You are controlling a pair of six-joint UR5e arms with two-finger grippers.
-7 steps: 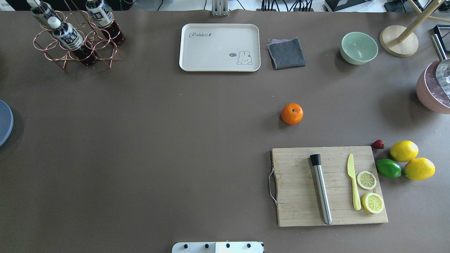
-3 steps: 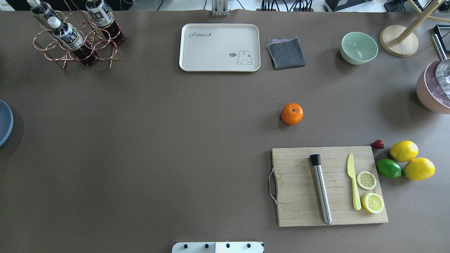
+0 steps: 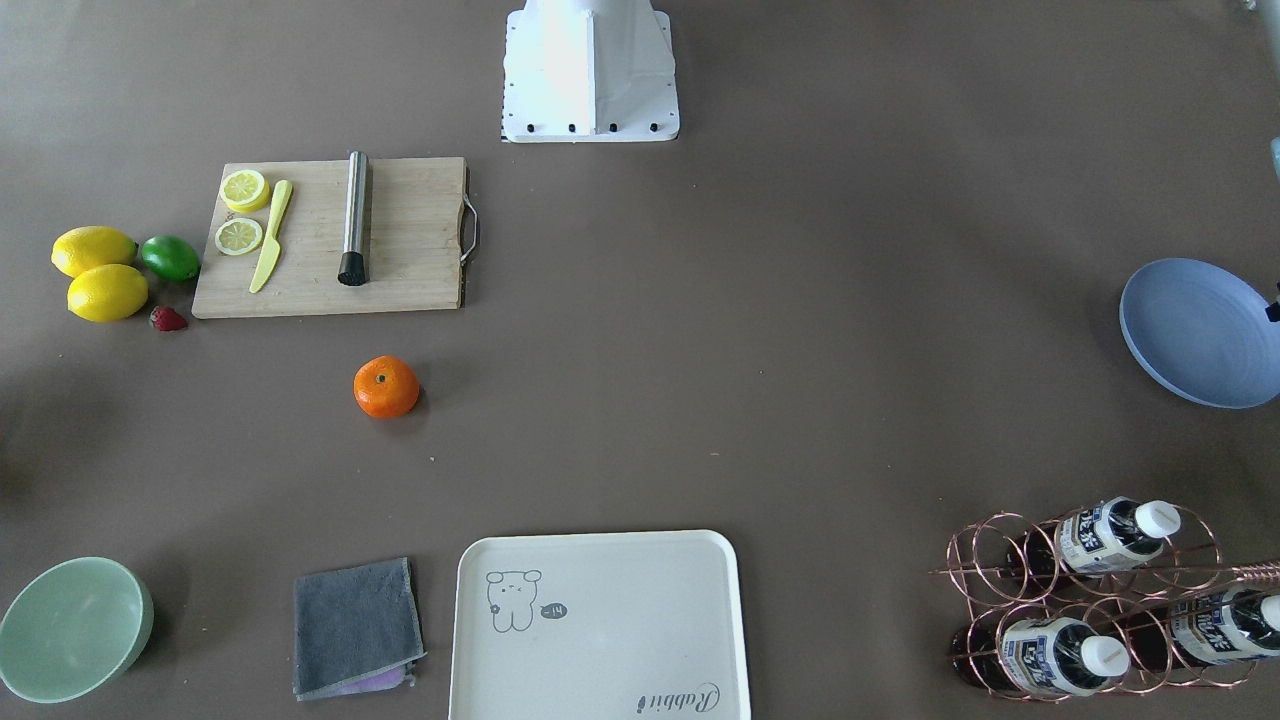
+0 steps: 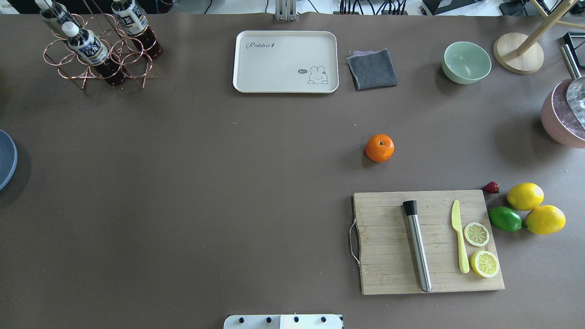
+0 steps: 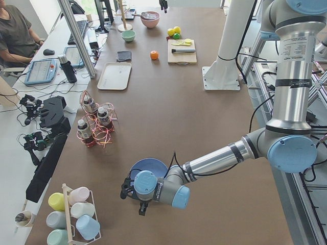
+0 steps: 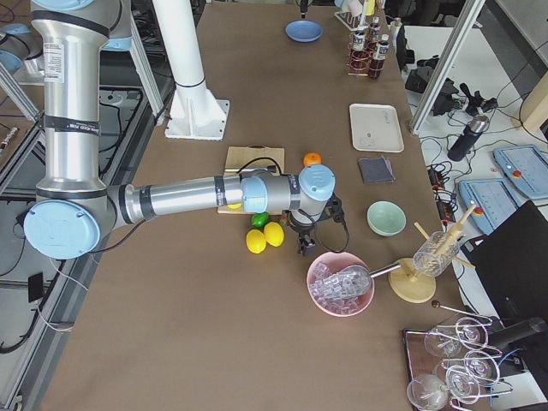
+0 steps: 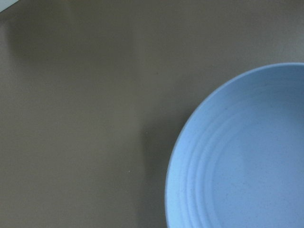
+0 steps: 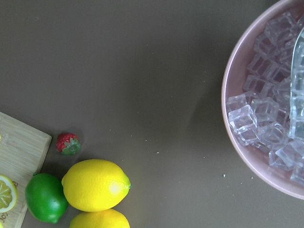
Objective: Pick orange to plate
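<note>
The orange (image 4: 379,147) lies alone on the brown table, just beyond the wooden cutting board (image 4: 429,242); it also shows as the orange (image 3: 386,386) in the front view. The periwinkle plate (image 3: 1195,330) sits empty far off at the robot's left table end, cut by the overhead frame as the plate (image 4: 4,157). My left gripper (image 5: 127,190) hovers at the plate's (image 7: 247,156) rim; whether it is open or shut, I cannot tell. My right gripper (image 6: 306,244) hangs between the lemons and the ice bowl, away from the orange (image 6: 312,158); its state I cannot tell.
Two lemons (image 4: 525,196), a lime (image 4: 505,219) and a strawberry (image 4: 491,187) lie right of the board. A pink bowl of ice (image 8: 270,109) stands at the far right. A cream tray (image 4: 285,61), grey cloth (image 4: 372,68), green bowl (image 4: 466,61) and bottle rack (image 4: 98,50) line the back.
</note>
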